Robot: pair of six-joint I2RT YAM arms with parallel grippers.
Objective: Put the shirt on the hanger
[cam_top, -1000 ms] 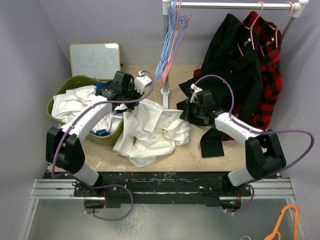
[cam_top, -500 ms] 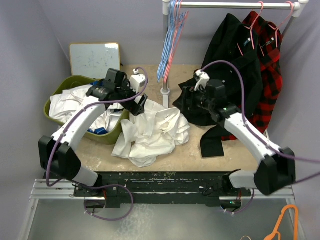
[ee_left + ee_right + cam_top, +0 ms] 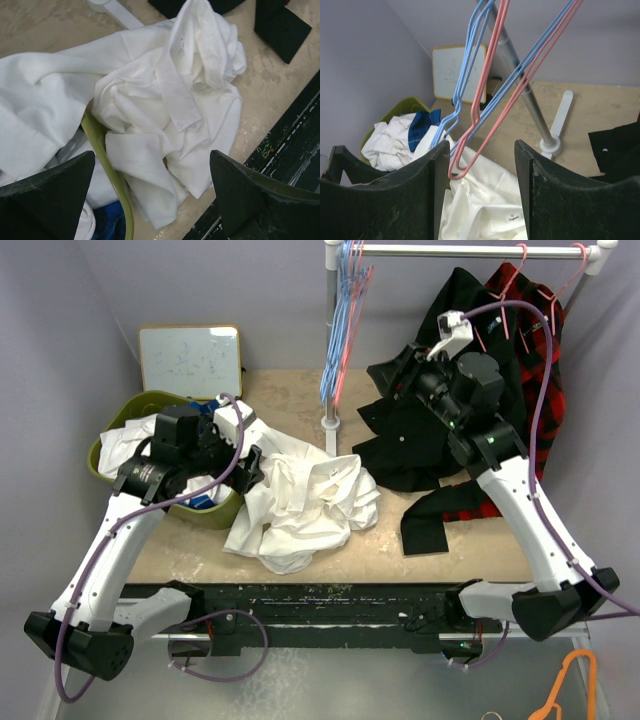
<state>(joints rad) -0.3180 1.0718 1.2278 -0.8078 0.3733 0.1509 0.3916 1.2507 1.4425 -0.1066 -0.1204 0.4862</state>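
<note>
Both grippers gape empty over a tan, lavender-walled table (image 3: 290, 400): left gripper (image 3: 151, 160) above the shirt (image 3: 165, 100) by a green bin (image 3: 102, 150), right gripper (image 3: 481, 150) facing the hanger (image 3: 479, 92) among blue hangers (image 3: 468, 50).

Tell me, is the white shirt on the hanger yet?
Not yet. Nothing looks done: the shirt lies crumpled on the table and the pink hanger hangs on the rail. In hand: the open right gripper faces the hanger, and the open left gripper hovers over the shirt. Left: grab both, then dress the hanger.
</note>
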